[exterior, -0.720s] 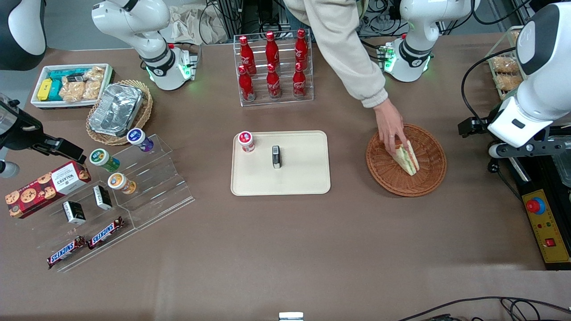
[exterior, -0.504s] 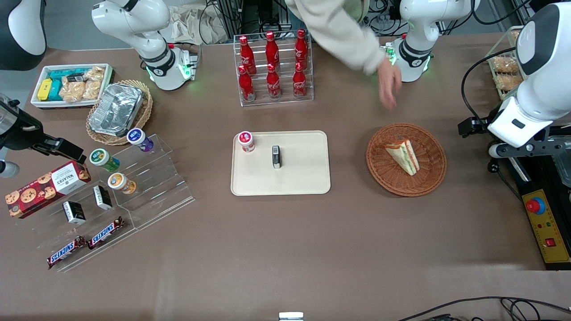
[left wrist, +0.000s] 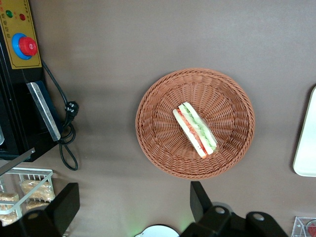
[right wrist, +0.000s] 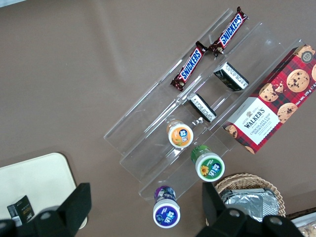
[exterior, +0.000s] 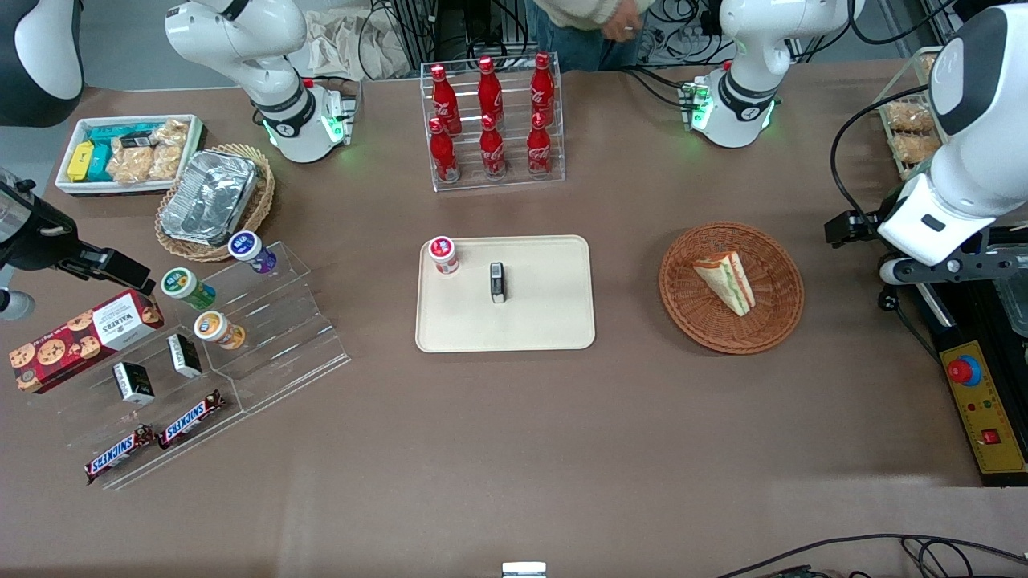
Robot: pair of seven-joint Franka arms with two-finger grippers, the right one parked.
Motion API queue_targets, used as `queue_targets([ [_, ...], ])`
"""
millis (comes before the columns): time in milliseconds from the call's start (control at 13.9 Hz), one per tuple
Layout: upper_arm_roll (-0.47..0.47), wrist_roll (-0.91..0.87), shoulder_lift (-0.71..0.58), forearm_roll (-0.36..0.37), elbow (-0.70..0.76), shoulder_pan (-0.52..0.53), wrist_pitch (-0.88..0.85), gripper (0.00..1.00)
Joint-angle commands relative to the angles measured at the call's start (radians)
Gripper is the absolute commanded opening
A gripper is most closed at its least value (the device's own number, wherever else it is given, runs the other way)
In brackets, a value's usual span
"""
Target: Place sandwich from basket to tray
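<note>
Jaws spread wide and holding nothing, the gripper [left wrist: 133, 207] hangs high beside the basket [exterior: 777, 321], where the sandwich [exterior: 727, 282] lies flat, its long axis diagonal, apex away from the tray [exterior: 554, 321].

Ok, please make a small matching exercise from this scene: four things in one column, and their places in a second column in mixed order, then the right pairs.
Things:
1. sandwich
2. red-capped cup
3. foil container
4. tool

Places:
A. in the light tan basket
B. above the table, apart from the round brown basket, open
C. on the cream tray
D. in the round brown basket

Pairs: 1-D, 2-C, 3-A, 4-B
</note>
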Motion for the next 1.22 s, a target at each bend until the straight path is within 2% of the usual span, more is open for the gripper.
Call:
queue_targets([
  [0, -0.012, -0.012, 0.012, 0.004, 0.015, 0.010, -0.012, 0.99],
  [288, -0.011, -0.015, -0.005, 0.002, -0.038, 0.018, 0.012, 0.99],
  [720, -0.011, -0.018, -0.138, -0.006, -0.299, 0.019, 0.204, 0.99],
  [864, -0.006, -0.015, -0.143, -0.073, -0.311, 0.029, 0.207, 0.99],
  [936, -0.009, -0.015, -0.146, -0.084, -0.331, 0.054, 0.221, 0.99],
  [1152, -0.011, -0.015, -0.247, -0.084, -0.542, 0.058, 0.426, 0.99],
])
